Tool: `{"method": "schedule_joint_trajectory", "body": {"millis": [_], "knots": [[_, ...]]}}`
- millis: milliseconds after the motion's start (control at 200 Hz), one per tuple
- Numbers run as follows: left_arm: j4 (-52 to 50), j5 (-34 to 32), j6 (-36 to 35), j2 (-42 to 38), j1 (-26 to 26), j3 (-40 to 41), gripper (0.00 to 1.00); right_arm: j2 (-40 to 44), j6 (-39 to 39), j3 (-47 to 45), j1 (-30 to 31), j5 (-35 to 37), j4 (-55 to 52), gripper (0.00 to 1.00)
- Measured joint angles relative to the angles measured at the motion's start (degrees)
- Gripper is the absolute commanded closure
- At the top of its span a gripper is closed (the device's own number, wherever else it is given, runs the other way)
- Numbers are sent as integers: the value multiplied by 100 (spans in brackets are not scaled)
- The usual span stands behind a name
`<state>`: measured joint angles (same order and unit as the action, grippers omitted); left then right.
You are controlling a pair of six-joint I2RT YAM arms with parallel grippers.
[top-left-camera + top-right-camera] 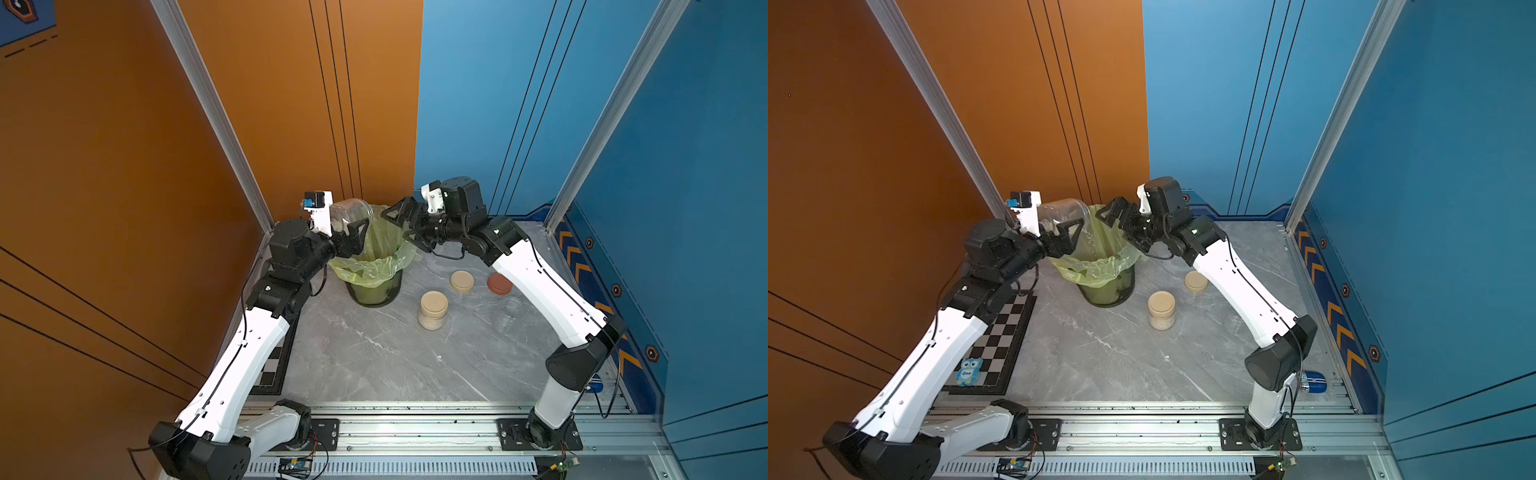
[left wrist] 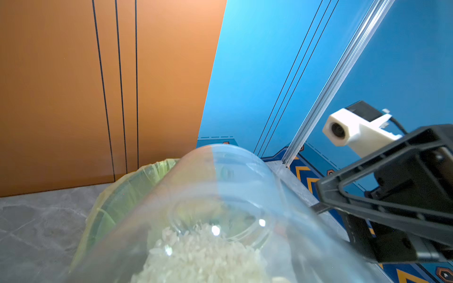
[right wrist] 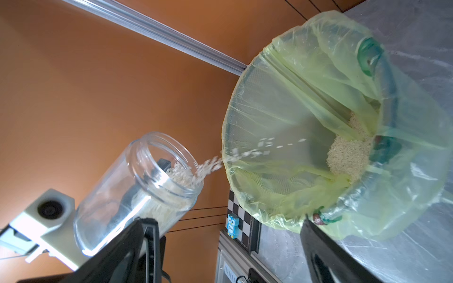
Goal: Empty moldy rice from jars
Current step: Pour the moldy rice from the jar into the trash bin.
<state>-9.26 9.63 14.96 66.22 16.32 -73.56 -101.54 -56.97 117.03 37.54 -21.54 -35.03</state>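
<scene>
Front rail (image 1: 415,432): right under our noses, both arm bases bolted on, grey marble table (image 1: 374,361) stretching away behind it.
Left gripper (image 1: 350,226): clamped tight around the tilted jar (image 1: 353,212), which it holds up on its side at the rim of the bin (image 1: 374,293).
Tilted jar: clear, no lid, mouth aimed down toward the green bag (image 1: 370,266) that lines the bin.
Moldy rice (image 3: 213,164): out it comes! Grains hang in mid-air between the jar's mouth and the bag. More is heaped along the jar's lower wall, and there is a pale pile at the bottom of the bag.
Right gripper (image 1: 402,227): jaws spread wide and holding nothing, hovering by the bin's rim on the side opposite the jar.
Lidded jar (image 1: 433,309): upright mid-table with its beige cap on and rice inside, well apart from both grippers.
Beige lid (image 1: 461,281): lying flat on the table, off its jar.
Reddish-brown lid (image 1: 499,284): flat beside the beige one, close to the right arm.
Empty jar (image 1: 509,313): clear, open and upright, just in front of the reddish-brown lid.
Checkerboard (image 1: 1000,332): at the table's left edge, partly under the left arm, with a blue owl sticker (image 1: 968,371) on it.
</scene>
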Motion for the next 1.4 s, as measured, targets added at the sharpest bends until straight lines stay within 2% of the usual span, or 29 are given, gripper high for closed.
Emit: {"method": "schedule_joint_trajectory", "body": {"millis": [245,440,776,1191,1401], "knots": [[-1521,157,-55,643,-149,-1095,100,50,1064,153,33,498,-629,0],[-2470,269,-55,1255,-234,-2072,100,151,1521,149,39,691,-896,0],[-4264,299,-31,2601,-372,-4533,100,474,1755,-175,72,796,-949,0],[-6395,310,415,3871,-516,-6699,100,787,1818,-955,63,811,-831,0],[-7458,151,350,4387,-297,-6911,100,1071,1755,-1484,26,730,-481,0]]}}
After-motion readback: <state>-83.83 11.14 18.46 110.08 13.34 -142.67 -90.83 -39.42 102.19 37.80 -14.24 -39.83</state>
